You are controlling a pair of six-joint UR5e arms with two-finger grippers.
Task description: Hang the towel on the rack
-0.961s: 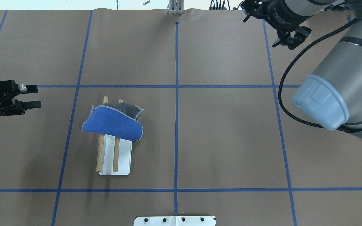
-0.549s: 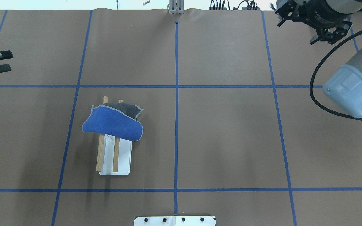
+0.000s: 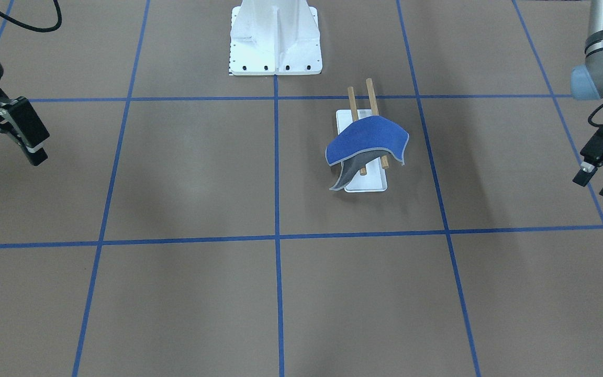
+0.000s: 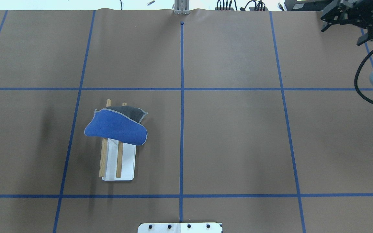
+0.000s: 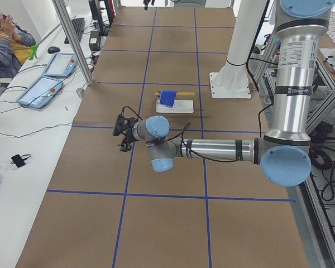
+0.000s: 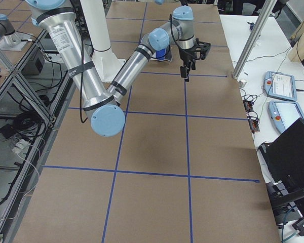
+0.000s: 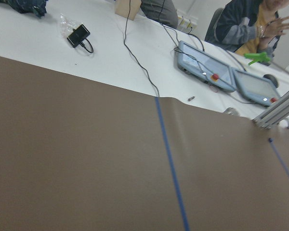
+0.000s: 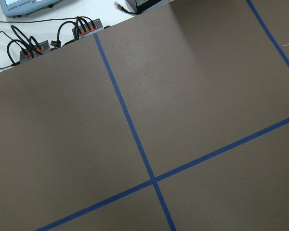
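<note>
Far from towel (image 3: 367,139), left tool (image 3: 596,182) and right tool (image 3: 9,142), jaws spread.

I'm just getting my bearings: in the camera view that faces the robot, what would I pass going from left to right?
The robot's right claw → white pedestal → towel draped over the rack → left claw.

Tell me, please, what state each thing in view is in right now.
towel: draped across both dowels, blue side up, a grey corner showing, held by neither gripper.
rack: upright, carrying the towel towards the end farther from the robot.
left gripper: open, empty, well away from the rack.
right gripper: open, empty, well away from the rack.
</note>
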